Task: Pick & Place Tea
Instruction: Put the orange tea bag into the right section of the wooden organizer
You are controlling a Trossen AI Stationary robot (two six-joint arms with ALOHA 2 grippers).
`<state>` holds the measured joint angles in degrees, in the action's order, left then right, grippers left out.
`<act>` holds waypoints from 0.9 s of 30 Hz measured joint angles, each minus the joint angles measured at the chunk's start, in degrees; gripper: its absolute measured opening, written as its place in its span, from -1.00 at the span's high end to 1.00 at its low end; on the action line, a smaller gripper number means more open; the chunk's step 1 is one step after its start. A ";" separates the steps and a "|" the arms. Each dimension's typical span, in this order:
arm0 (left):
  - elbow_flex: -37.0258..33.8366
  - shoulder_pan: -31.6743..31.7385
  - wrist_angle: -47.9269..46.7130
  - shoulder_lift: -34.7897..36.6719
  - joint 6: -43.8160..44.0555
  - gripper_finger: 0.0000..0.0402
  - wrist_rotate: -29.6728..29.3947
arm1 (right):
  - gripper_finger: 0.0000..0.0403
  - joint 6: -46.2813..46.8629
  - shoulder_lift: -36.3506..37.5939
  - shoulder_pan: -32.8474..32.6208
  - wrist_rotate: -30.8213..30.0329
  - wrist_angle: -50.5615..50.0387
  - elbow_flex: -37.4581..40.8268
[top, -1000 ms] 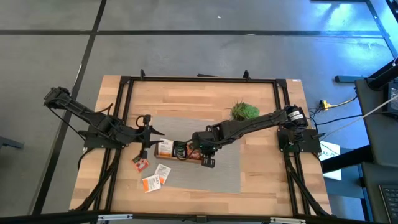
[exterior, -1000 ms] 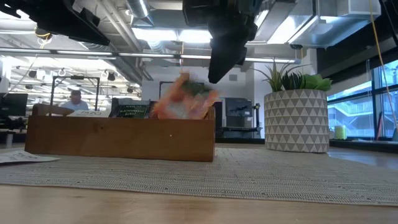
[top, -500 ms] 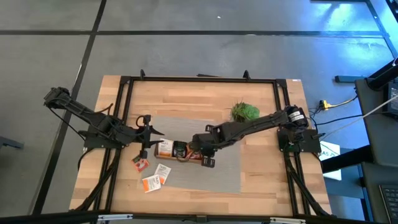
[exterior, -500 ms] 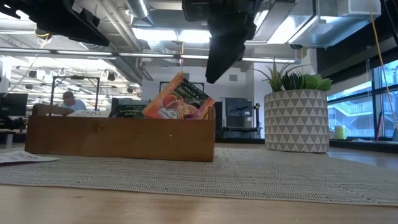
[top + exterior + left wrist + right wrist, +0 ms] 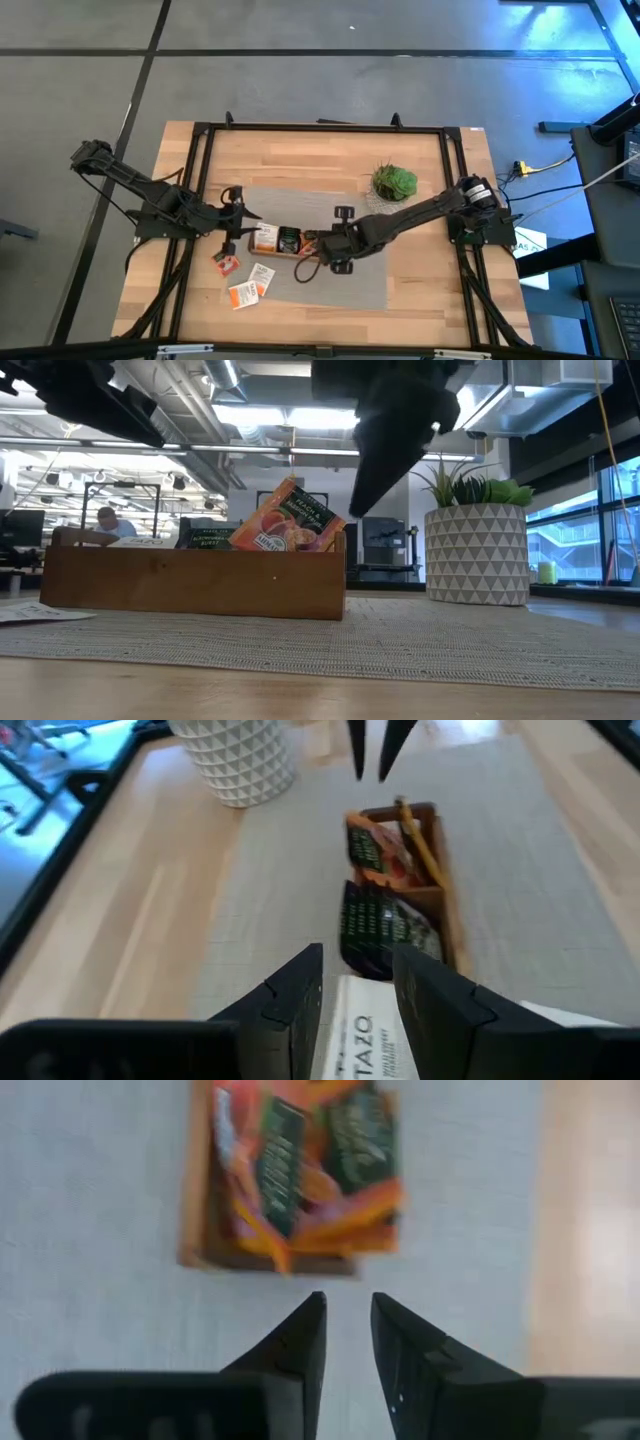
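A long wooden tray point(image 5: 290, 243) lies on the grey mat and holds tea sachets. A red-orange sachet point(image 5: 293, 520) leans in the tray's right end, sticking up over the rim; dark ones point(image 5: 375, 915) and a white one point(image 5: 355, 1035) fill the other compartments. My right gripper point(image 5: 348, 1305) hovers just past the tray's right end point(image 5: 332, 255), pointing steeply down, open by a narrow gap with nothing in it. My left gripper point(image 5: 355, 980) hangs above the tray's left end point(image 5: 245, 228), open and empty.
Three loose sachets point(image 5: 227, 263) point(image 5: 262, 275) point(image 5: 243, 293) lie flat near the table's front left. A potted plant in a white patterned pot point(image 5: 478, 550) stands behind the tray on the right point(image 5: 393, 181). A black frame runs around the table. One person shows in the room behind.
The red-orange sachet, blurred in mid-air below my right gripper a second ago, has dropped into the tray's right end and leans there still. My right gripper has stayed by the tray's right end, sinking a little and rolling.
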<state>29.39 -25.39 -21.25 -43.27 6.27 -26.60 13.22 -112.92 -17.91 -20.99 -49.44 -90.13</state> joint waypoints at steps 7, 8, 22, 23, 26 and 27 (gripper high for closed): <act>0.00 0.00 0.22 0.00 0.04 0.42 3.29 | 0.65 -0.26 4.59 1.66 4.58 10.37 8.61; 0.00 0.00 0.29 -0.01 0.04 0.42 3.34 | 0.65 -0.21 6.12 1.64 4.51 11.38 10.21; 0.00 -0.02 0.52 0.00 -1.47 0.42 3.14 | 0.64 -3.48 22.68 2.07 6.76 53.66 39.95; 0.00 0.00 0.46 -0.02 -1.47 0.42 3.12 | 0.61 -3.96 22.68 2.20 7.86 55.88 40.66; 0.00 -0.01 0.48 -0.02 -1.48 0.42 2.41 | 0.46 -2.55 22.75 2.72 9.13 59.52 41.96; 0.00 0.00 0.44 -0.02 -1.49 0.42 1.97 | 0.40 -1.66 22.75 2.82 9.08 59.43 42.04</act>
<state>29.39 -25.39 -20.81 -43.29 4.78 -24.63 11.55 -90.17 -15.09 -11.90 10.00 -48.10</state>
